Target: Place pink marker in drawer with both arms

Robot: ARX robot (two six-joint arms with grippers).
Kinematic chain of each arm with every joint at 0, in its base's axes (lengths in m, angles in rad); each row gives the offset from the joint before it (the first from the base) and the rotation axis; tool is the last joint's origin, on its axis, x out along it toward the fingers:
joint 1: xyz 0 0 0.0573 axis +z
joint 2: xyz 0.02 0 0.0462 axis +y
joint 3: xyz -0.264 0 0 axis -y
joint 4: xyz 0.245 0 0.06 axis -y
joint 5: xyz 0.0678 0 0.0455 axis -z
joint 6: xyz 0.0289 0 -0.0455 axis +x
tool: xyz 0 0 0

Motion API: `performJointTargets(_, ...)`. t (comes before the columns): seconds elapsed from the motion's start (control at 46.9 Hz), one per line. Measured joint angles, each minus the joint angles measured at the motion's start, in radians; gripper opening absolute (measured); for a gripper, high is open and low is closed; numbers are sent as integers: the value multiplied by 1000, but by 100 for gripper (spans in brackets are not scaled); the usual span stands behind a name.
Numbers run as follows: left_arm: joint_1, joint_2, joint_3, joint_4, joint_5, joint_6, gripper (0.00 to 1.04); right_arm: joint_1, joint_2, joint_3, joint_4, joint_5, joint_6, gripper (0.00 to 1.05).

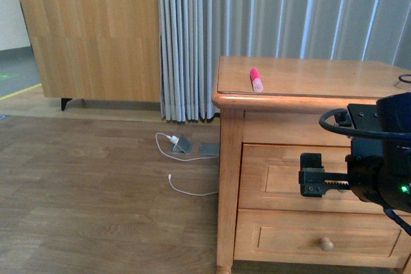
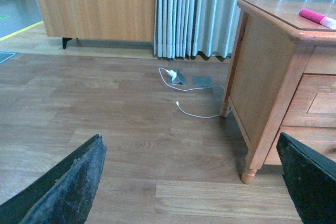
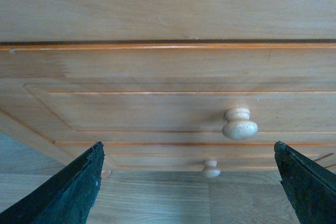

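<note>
Right wrist view: spread right pincer (image 3: 188, 146) faces closed honey-coloured wooden drawer (image 3: 131, 111).
Opening step; next, it should pinch the drawer's small round wooden knob (image 3: 240, 124) and pull.

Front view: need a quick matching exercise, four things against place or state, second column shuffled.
Things:
1. pink marker
2. white cable
3. right hand
4. upper drawer

Place or state:
A. lying on the floor beside the nightstand
B. shut, knob untouched
C. lying on the nightstand's top
D. open, held in front of the drawer fronts

Pairs: 1-C, 2-A, 3-D, 4-B
</note>
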Motion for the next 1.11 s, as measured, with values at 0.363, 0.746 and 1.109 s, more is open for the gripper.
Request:
performJointTargets(0.363, 0, 0, 0, 0, 0, 0, 99, -53, 170, 165, 8, -14, -44, 96)
performJointTargets(0.746, 0, 0, 0, 0, 0, 0, 99, -61, 216, 196, -10, -13, -63, 96)
performJointTargets(1.109, 0, 0, 0, 0, 0, 0, 99, -69, 228, 199, 6, 2, -76, 92)
